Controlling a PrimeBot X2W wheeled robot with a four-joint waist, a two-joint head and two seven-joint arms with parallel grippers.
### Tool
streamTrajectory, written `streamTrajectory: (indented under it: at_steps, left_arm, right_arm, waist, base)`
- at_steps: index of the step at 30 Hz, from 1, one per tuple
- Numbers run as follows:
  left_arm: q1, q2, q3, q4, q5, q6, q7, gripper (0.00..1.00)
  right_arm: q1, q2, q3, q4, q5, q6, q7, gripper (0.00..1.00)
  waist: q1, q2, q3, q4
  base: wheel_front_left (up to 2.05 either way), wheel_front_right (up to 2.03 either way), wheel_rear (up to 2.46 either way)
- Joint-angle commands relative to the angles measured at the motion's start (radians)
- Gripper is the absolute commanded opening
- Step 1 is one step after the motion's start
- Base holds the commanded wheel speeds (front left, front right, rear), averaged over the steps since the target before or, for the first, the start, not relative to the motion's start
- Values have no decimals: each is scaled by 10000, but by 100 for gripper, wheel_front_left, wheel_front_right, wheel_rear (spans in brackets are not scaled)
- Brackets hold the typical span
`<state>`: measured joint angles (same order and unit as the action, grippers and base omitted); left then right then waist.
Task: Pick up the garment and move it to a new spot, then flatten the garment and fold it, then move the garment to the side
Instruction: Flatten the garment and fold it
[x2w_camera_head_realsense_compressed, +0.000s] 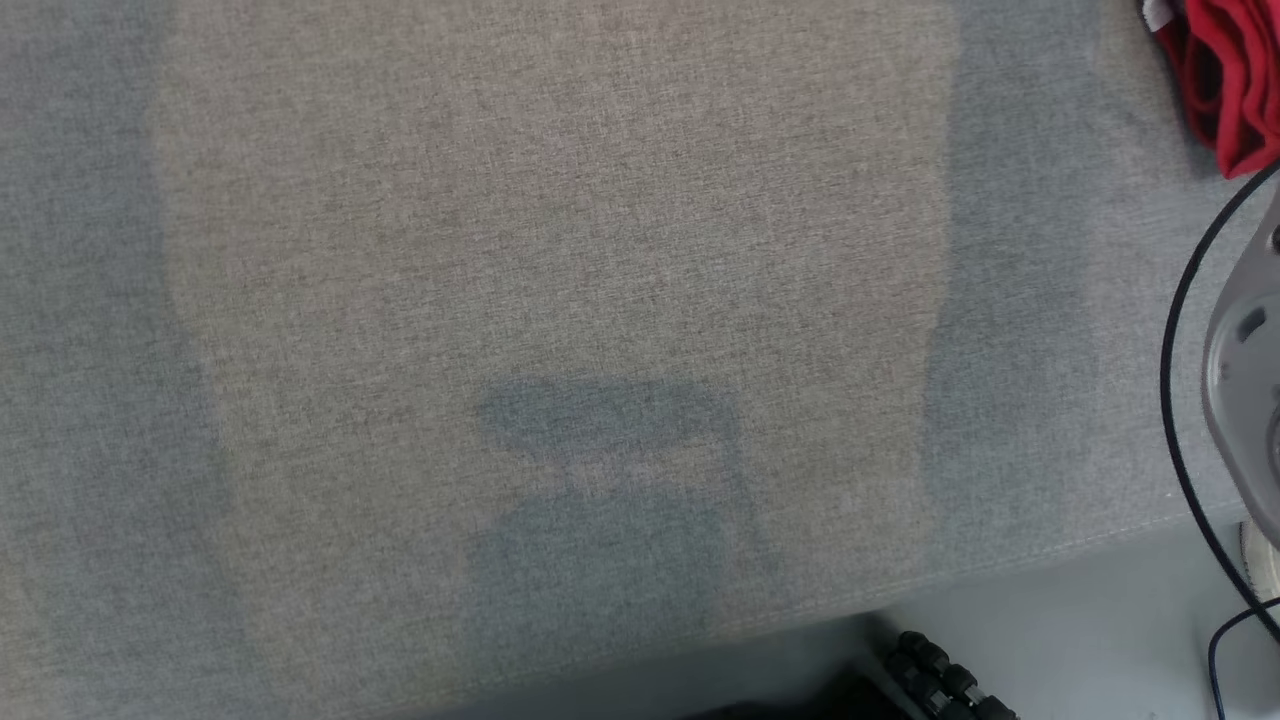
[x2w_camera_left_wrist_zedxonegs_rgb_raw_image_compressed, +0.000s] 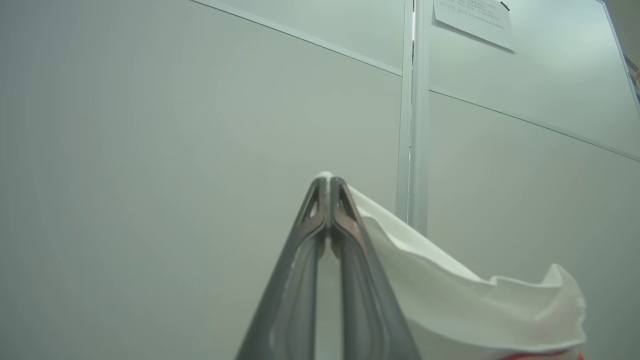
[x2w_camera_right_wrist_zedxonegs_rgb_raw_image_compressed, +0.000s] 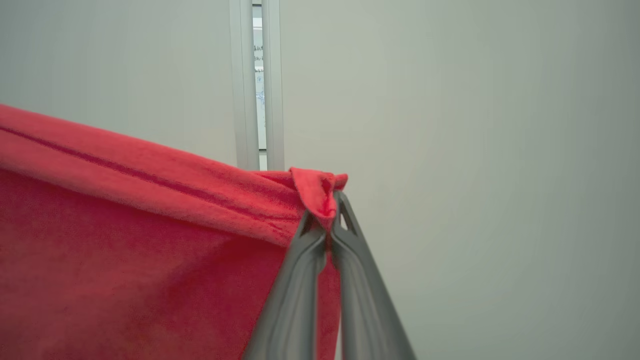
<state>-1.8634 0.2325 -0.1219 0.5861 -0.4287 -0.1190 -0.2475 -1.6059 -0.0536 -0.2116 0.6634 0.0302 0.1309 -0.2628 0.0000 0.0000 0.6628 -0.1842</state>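
Pinching, right gripper (x2w_camera_right_wrist_zedxonegs_rgb_raw_image_compressed: 327, 220): jaws clenched on a bunched corner of the red garment's (x2w_camera_right_wrist_zedxonegs_rgb_raw_image_compressed: 125, 250) hem; fingers aim up at the wall.
Left gripper (x2w_camera_left_wrist_zedxonegs_rgb_raw_image_compressed: 327, 185): jaws pressed tight on a thin white cloth edge (x2w_camera_left_wrist_zedxonegs_rgb_raw_image_compressed: 475, 310) with red trim low down. I take it for the same garment's pale side.
Why held so: one corner to each gripper keeps the top hem spread, so the cloth hangs by its own weight and should lay down flat rather than in a heap.
Garment, head view: red folds with a white scrap at the far right corner (x2w_camera_head_realsense_compressed: 1225, 90), off to the side of the work area.
Right forearm (x2w_camera_head_realsense_compressed: 1245, 350): pale casing at the right edge, black cable (x2w_camera_head_realsense_compressed: 1180, 300) looping round it.
Grey fabric surface (x2w_camera_head_realsense_compressed: 550, 250): bare weave below the head camera, the likely landing spot.
Stage, my reading: lifted and in carry; flattening and folding not yet begun.
Wall panels (x2w_camera_left_wrist_zedxonegs_rgb_raw_image_compressed: 150, 150): pale, metal post (x2w_camera_left_wrist_zedxonegs_rgb_raw_image_compressed: 417, 125) between them, paper notice (x2w_camera_left_wrist_zedxonegs_rgb_raw_image_compressed: 475, 20) high up.
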Motion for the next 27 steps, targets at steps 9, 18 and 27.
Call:
streamTrajectory:
  at_steps: [9, 18, 27]
  left_arm:
    - [2937, 401, -363, -854, -1120, -108, 839, 0]
    - [7274, 1185, 157, -4253, -2281, 467, 2447, 0]
    - [12806, 757, 818, -7015, -3010, 1898, 2805, 0]
  right_arm:
    - [1970, -295, 1717, 586, 437, -6, 30, 0]
    - [4346, -1711, 3412, -306, 2010, -7, 1729, 0]
    - [7599, -2631, 3852, -2434, 3213, -11, 4685, 0]
  waist:
    - [0, 0, 22, 572]
    - [0, 0, -1290, 1052]
    - [0, 0, -3004, 1434]
  base:
    - [0, 0, 0]
    - [0, 0, 0]
    - [0, 0, 0]
